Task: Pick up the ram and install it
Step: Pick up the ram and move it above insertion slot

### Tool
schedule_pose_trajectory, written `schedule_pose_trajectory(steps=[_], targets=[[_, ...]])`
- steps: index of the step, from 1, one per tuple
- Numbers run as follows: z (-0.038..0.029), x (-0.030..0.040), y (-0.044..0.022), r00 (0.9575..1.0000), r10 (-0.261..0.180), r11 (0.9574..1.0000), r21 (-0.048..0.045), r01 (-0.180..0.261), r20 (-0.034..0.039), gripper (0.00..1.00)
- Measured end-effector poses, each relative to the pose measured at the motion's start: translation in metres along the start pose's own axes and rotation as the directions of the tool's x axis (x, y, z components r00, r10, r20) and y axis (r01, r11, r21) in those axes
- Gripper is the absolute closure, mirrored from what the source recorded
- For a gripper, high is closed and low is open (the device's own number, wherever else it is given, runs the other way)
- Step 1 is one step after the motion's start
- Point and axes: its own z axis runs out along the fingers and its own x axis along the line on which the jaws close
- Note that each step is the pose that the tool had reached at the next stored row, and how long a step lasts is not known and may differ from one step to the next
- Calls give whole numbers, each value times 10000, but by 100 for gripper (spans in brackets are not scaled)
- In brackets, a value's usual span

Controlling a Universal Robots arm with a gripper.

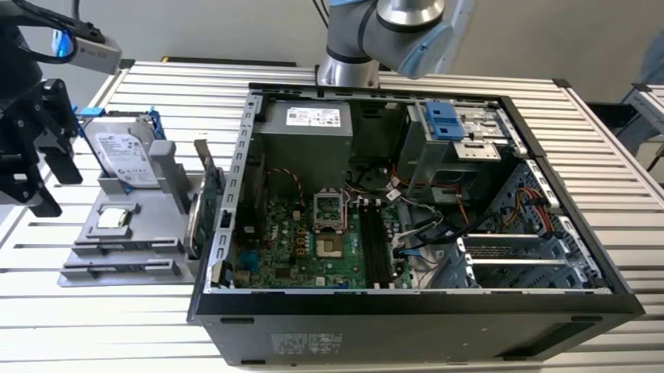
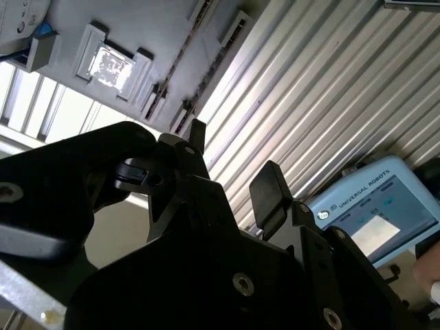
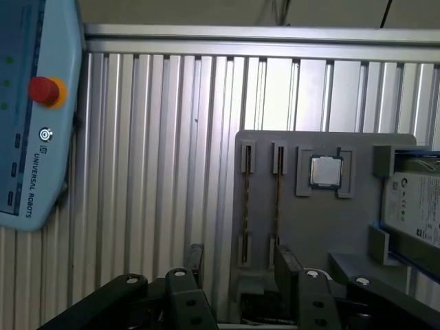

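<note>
Two thin sticks stand edge-on in the slots of a grey holder (image 3: 323,234); I take them for the ram (image 3: 278,206). In the first wrist view my gripper (image 3: 240,265) hovers open above the near end of those slots, with nothing between its black fingers (image 3: 285,265). The second wrist view shows the gripper (image 2: 234,165) open too, the holder (image 2: 144,27) beyond it. In the exterior view the gripper (image 1: 50,186) hangs at the far left, beside the holder (image 1: 135,241). The open computer case (image 1: 415,311) lies to the exterior view's right, its motherboard (image 1: 311,249) exposed.
The holder also carries a processor chip (image 3: 324,171), a silver hard drive (image 1: 123,155) with blue rails, and a large green card (image 1: 211,198) on edge. A blue teach pendant (image 3: 34,117) lies on the ribbed metal table (image 3: 172,158). The arm's base (image 1: 353,47) stands behind the case.
</note>
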Motion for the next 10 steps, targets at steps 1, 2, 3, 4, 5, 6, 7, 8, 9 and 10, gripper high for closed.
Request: schedule_pose_trajectory(steps=[1, 2, 3, 4, 5, 6, 7, 8, 9, 10], targets=[[4, -1, 0, 10000, 0, 10000, 0, 0, -4, 0], [8, -2, 0, 10000, 0, 10000, -1, 0, -8, 0], [12, -3, 0, 10000, 0, 10000, -1, 0, -11, 0], [16, -4, 0, 10000, 0, 10000, 0, 0, -14, 0], [20, -5, 0, 10000, 0, 10000, 0, 0, -17, 0], [24, -7, -1, 10000, 0, 10000, 0, 0, -19, 0], [28, -8, -1, 10000, 0, 10000, 0, 0, -22, 0], [32, -9, -1, 10000, 0, 10000, 1, 0, -24, 0], [36, -10, -1, 10000, 0, 10000, 1, 0, -26, 0], [40, -11, -1, 10000, 0, 10000, 1, 0, -29, 0]])
